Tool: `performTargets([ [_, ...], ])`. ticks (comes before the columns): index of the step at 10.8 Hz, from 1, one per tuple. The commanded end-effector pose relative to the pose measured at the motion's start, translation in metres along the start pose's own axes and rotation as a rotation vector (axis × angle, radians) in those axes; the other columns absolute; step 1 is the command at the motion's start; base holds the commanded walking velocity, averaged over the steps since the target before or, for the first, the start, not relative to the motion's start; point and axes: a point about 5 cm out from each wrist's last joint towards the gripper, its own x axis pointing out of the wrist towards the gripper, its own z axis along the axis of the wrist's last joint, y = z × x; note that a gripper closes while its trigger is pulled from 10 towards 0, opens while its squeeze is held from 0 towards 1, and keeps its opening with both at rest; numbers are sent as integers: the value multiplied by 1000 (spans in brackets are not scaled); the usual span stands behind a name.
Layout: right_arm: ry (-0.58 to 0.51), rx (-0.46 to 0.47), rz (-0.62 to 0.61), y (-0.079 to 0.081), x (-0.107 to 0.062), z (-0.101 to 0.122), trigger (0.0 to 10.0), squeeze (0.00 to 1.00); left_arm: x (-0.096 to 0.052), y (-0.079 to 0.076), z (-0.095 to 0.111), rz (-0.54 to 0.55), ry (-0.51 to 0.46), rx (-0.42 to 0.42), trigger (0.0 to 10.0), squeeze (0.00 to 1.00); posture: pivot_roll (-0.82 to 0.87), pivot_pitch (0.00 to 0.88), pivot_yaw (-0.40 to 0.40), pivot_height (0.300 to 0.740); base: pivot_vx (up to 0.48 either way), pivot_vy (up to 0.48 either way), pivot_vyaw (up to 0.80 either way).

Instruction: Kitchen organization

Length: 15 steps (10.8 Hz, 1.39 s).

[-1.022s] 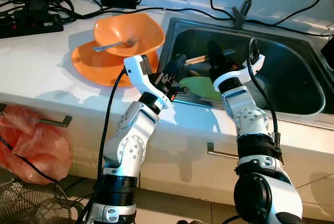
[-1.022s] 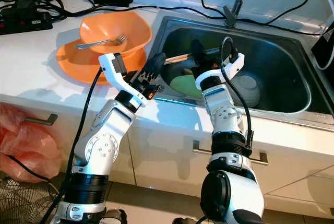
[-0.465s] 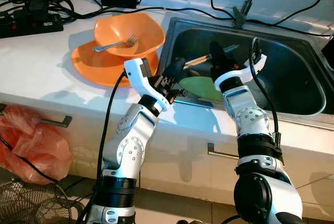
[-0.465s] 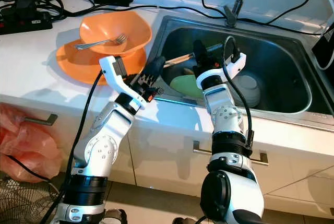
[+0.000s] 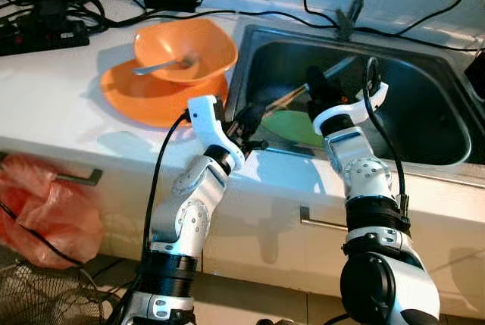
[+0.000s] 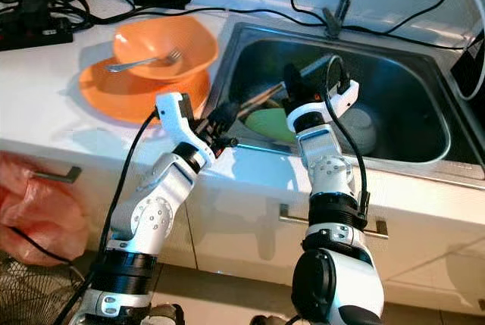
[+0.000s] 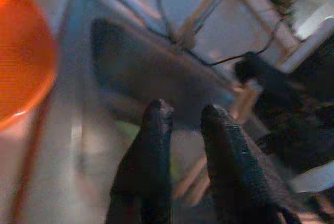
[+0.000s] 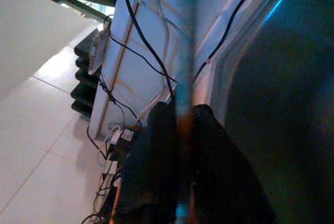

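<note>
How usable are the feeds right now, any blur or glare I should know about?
Head views: mild motion blur, fork in the orange bowl smeared in the left eye, sharper in the right; blue-white glare along the sink front rim. Left wrist view: soft throughout, left gripper fingers blurred. Right wrist view: the utensil held by the right gripper is a streak.

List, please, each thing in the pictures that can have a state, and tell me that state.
Right gripper: shut on a long thin utensil with a wooden handle, held above the sink.
Left gripper: open, at the sink's near edge, holding nothing.
Orange bowl: upright, stacked on an orange plate.
Metal fork: lying in the bowl.
Green plate: lying in the steel sink.
White bowl: in the sink.
</note>
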Motion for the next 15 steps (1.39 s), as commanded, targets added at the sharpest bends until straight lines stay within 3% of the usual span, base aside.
performTargets([
  [1,-30,-11,6,2,0,8,0,0,1,-1,-4,13,29,7,10000,1000,129,85,-82,740,0,0,0],
  [6,-58,16,-15,-1,0,14,0,0,2,3,-2,41,22,-7,10000,1000,129,88,-82,740,0,0,0],
  [8,-169,57,-85,-9,-2,30,0,0,2,2,-3,42,29,4,10000,1000,128,88,-82,740,0,0,0],
  [9,-264,86,-153,-16,-5,46,0,0,2,2,-3,42,34,12,10000,0,128,88,-82,740,0,0,0],
  [11,-347,93,-206,-22,-9,60,0,0,2,2,-3,45,34,13,10000,0,128,89,-83,740,0,0,0],
  [12,-381,-17,-246,-23,-11,68,10000,0,2,1,-3,40,38,37,10000,0,127,90,-83,740,0,0,0],
  [14,-312,-311,-230,-16,-8,57,10000,0,2,-1,-7,33,73,100,10000,0,128,90,-82,740,0,0,0],
  [15,-284,-369,-211,-14,-7,51,10000,0,2,2,-9,62,102,157,10000,0,128,91,-80,740,0,0,0],
])
